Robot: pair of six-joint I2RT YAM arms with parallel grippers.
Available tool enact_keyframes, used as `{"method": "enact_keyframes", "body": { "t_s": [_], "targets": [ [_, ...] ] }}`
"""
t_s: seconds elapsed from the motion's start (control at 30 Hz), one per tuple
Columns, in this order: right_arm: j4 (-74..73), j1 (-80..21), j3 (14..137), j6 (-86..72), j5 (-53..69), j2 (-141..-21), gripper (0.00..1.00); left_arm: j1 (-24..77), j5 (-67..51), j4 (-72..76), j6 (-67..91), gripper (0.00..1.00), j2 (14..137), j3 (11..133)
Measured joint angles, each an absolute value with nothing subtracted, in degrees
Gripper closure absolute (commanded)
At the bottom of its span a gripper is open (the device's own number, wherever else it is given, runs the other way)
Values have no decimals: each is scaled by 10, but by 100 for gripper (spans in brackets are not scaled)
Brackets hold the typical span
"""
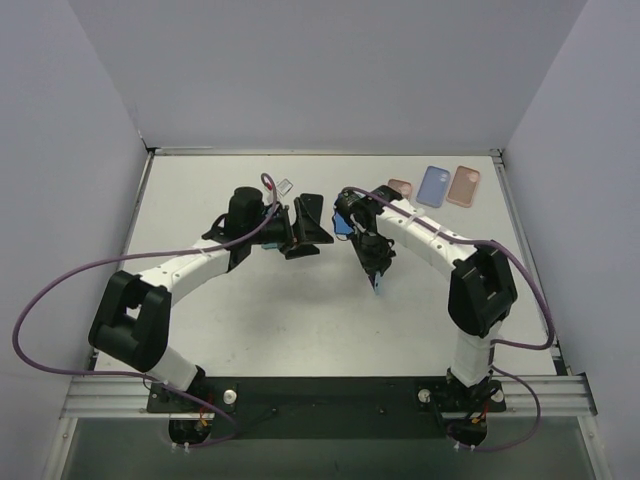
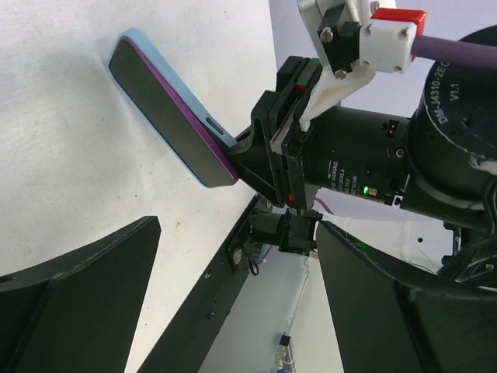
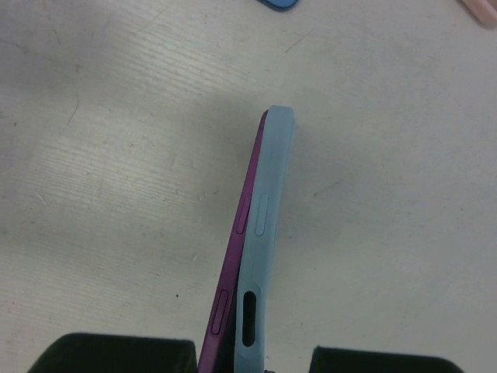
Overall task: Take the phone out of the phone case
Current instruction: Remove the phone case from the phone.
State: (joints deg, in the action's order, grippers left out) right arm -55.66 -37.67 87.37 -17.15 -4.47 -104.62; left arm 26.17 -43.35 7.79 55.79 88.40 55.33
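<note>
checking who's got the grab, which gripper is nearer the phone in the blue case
Right. The right gripper clamps one end of the phone, propped on the table; the left gripper hangs open off to its left, not touching.

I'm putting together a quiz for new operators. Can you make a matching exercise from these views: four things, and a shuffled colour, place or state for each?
Things
1. phone
2. phone case
3. left gripper
4. salmon spare case

Descriptions
A. open, holding nothing
B. lying flat at the far right
C. purple edge
D. light blue

Pairs: 1-C, 2-D, 3-A, 4-B
</note>
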Motion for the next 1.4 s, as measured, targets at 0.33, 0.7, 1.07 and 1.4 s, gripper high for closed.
{"method": "enact_keyframes", "body": {
  "t_s": [0.33,0.7,1.07,1.4],
  "targets": [
    [-535,-406,883,-168,14,-1076,100,263,-387,169,563,12,846,432],
    [-498,-405,882,-170,84,-1092,100,286,-371,276,536,18,903,392],
    [-482,-397,867,-175,110,-1092,100,319,-377,380,593,21,1025,386],
    [-478,-394,861,-177,112,-1089,100,354,-358,314,557,33,1026,422]
  ]
}}
